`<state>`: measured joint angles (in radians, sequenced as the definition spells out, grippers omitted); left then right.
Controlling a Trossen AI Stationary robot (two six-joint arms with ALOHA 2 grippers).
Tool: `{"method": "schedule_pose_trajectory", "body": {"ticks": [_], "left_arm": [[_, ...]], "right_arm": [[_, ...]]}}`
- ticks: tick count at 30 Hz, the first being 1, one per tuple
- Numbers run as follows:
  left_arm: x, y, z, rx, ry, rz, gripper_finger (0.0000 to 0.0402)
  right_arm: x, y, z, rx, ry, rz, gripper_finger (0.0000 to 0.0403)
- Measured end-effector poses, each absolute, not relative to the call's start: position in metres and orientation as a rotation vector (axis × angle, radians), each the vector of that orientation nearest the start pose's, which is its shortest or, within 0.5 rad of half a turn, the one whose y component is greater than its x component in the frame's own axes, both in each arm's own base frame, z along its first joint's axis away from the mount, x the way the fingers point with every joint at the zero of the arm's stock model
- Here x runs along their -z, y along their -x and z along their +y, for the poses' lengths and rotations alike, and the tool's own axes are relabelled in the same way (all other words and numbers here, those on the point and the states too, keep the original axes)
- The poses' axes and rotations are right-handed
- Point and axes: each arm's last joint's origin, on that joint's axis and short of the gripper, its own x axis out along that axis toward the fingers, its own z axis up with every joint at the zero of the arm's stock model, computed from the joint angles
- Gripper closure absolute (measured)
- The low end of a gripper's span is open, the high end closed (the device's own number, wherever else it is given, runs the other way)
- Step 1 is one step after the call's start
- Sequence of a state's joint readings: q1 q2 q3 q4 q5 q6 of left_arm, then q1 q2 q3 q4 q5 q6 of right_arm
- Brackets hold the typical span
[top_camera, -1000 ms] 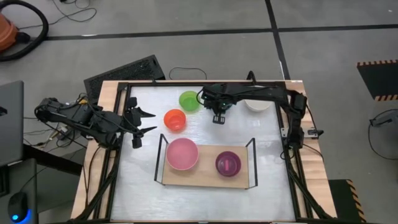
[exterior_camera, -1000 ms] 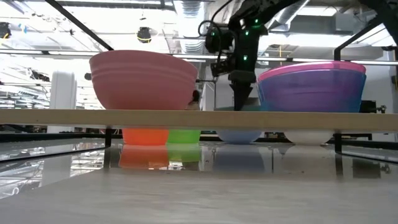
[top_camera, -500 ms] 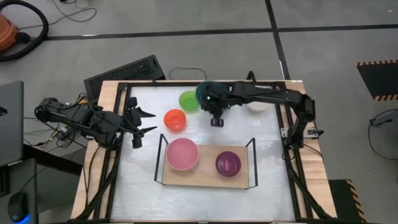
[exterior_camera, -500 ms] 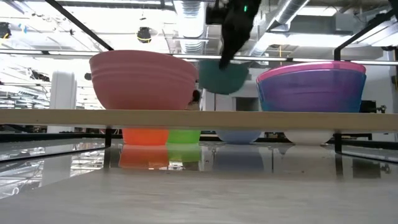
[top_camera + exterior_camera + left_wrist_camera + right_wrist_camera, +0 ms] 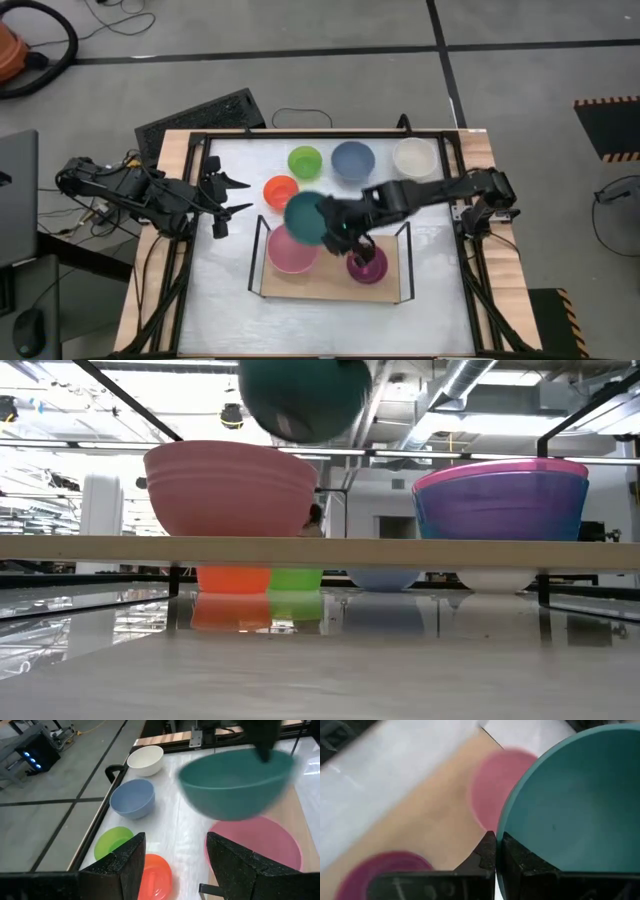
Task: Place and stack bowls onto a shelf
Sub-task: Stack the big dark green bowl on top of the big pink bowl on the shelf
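Plastic teal bowl (image 5: pixel 304 217) looks light, stiff and slick, so the thin rim is the place to pinch. Left gripper (image 5: pixel 222 207) waits at table's left, fingers apart, empty. Right gripper (image 5: pixel 340 236) is clamped on the rim, bowl in air over pink bowl (image 5: pixel 290 252) on shelf (image 5: pixel 330 283).

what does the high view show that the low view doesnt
Only the high view: both arms, with the right gripper shut on the rim of the teal bowl, the left gripper waiting open at the table's left edge, and the bowls' insides.

Only the low view: the gap between the teal bowl and the pink bowl on the shelf, and the room behind.

Both: the pink, purple, orange, green, blue and white bowls.
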<state>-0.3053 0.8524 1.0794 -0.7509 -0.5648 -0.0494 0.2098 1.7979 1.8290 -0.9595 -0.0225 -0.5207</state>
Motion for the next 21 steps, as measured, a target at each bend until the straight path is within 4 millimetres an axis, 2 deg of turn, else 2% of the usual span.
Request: {"method": "schedule_pose_trajectory", "body": {"ticks": [3, 6, 15, 19, 21], "left_arm": [[-0.370, -0.149, -0.031, -0.266, -0.170, 0.469, 0.0205], [-0.370, -0.149, -0.031, -0.269, -0.157, 0.467, 0.0205], [-0.370, -0.149, -0.031, -0.266, -0.157, 0.469, 0.0205], [-0.370, -0.149, -0.031, -0.266, -0.158, 0.470, 0.0205], [-0.369, -0.149, -0.031, -0.266, -0.158, 0.471, 0.0205]], "right_arm": [[-0.352, -0.375, 0.100, -0.499, 0.592, 0.770, 0.0374], [-0.350, -0.383, 0.109, -0.504, 0.595, 0.709, 0.0374], [-0.319, -0.399, 0.110, -0.526, 0.540, 0.822, 0.0374], [-0.309, -0.402, 0.107, -0.542, 0.525, 0.865, 0.0374], [-0.309, -0.407, 0.105, -0.551, 0.518, 0.829, 0.0374]]}}
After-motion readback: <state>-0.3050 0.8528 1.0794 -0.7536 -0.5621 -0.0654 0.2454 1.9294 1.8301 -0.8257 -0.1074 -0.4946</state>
